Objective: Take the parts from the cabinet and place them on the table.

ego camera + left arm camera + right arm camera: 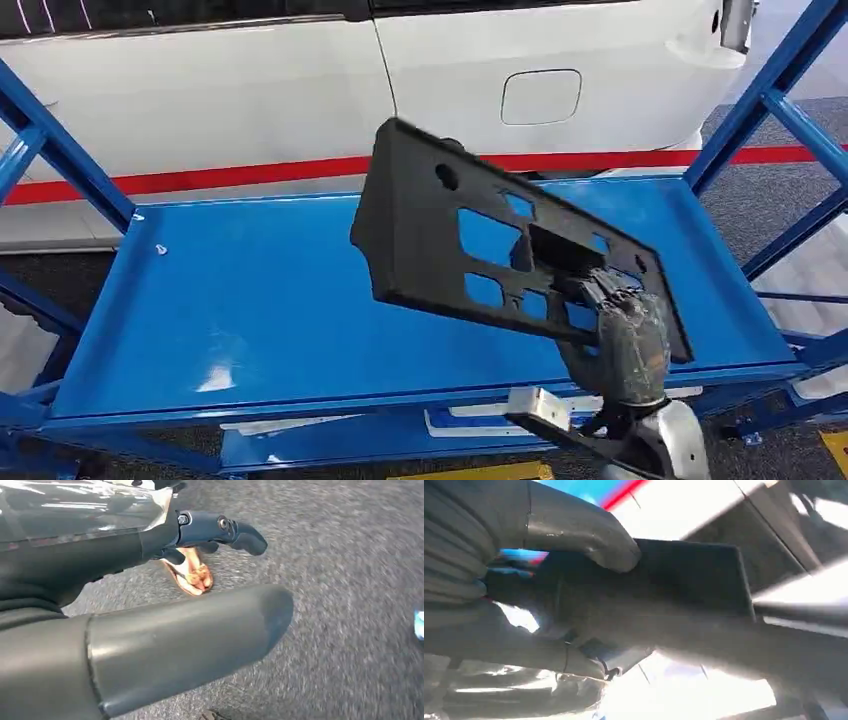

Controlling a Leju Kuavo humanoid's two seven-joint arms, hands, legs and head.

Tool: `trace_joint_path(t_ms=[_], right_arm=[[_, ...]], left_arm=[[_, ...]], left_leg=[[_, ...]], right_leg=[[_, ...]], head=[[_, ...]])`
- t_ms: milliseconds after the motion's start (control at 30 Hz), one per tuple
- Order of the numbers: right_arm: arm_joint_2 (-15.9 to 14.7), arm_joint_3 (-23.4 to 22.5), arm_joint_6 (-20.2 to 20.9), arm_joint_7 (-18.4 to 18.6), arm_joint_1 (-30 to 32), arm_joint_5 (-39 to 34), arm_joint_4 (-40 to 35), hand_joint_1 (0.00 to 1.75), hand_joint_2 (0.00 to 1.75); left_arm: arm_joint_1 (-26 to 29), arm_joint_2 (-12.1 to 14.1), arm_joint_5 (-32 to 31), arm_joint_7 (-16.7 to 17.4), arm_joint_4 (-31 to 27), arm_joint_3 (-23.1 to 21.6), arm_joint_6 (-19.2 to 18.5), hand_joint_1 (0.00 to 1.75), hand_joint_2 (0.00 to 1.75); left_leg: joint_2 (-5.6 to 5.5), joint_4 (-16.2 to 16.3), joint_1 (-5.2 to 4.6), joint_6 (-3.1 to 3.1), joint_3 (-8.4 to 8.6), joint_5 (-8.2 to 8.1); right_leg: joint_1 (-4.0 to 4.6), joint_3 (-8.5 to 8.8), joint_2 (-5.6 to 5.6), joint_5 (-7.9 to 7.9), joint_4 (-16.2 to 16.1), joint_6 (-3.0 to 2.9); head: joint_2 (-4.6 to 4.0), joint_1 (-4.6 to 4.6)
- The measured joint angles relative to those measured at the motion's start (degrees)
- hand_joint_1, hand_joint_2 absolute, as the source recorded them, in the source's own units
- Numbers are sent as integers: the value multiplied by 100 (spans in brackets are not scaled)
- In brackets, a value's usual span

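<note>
A flat black plastic part with several rectangular cut-outs hangs tilted above the blue shelf. My right hand grips it at its near right end, fingers through a cut-out. In the right wrist view the thick grey thumb presses on the black part, and the darker fingers wrap it from the other side. My left hand hangs over grey carpet, its fingers apart and holding nothing.
The blue shelf belongs to a blue metal rack with slanted struts at the left and struts at the right. A white car body stands behind it, with a red band across in front of its lower body. A lower blue shelf lies beneath.
</note>
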Motion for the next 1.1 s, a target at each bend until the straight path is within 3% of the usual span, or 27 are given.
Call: trace_joint_path(t_ms=[100, 233, 433, 567, 633, 700, 900, 1100], right_arm=[[-386, -87, -471, -328, 92, -634, -196, 152, 175], [-725, -90, -784, -508, 220, -1100, -336, 152, 175], [-848, 11, -1079, -537, 357, -1481, -338, 152, 175], [-880, 72, -1094, -528, 427, -1555, -338, 152, 175], [-924, 94, -930, -387, 423, -1667, -336, 152, 175], [-1086, 114, -468, -147, 337, -1895, -297, 152, 175], [-1632, 11, 798, 353, -825, -1966, 734, 152, 175], [-1879, -37, 1074, 777, -1290, -1599, 1314, 152, 175]], left_arm=[[4, 63, 46, 85, 15, 118, 17, 0, 0], [13, 168, 33, 279, 55, 207, -30, 0, 0], [22, 312, 194, 164, 109, 321, -564, 0, 0], [27, 350, 225, 140, 125, 391, -621, 0, 0], [31, 361, 194, 118, 142, 409, -597, 0, 0], [33, 363, 85, 67, 144, 409, -549, 0, 0], [31, 378, -262, -225, 144, 339, -688, 0, 0], [34, 468, -492, -304, 144, 153, -925, 0, 0]], left_leg=[[1, 0, -2, 1, 3, -1], [1, 0, -4, 1, 6, -1], [1, 0, -1, 1, 7, 0], [1, -1, 0, 1, 6, 0], [1, -2, 0, 1, 5, 0], [3, -3, 0, 1, 4, 0], [11, 2, -18, 9, 21, 6], [0, 3, -19, 12, 13, 9]], right_leg=[[0, 4, 0, 0, -7, 0], [-2, 7, 1, 0, -7, 0], [1, 8, 0, 0, -6, 0], [3, 7, 1, 0, -6, 0], [2, 8, 1, 0, -6, 0], [-1, 10, 3, 0, -5, 0], [-10, 17, 13, 12, -6, 14], [-16, 14, 6, 9, -5, 13]], head=[[0, 0], [2, 0], [0, 0], [0, 0], [2, 0], [2, 0], [2, 2], [2, 0]])
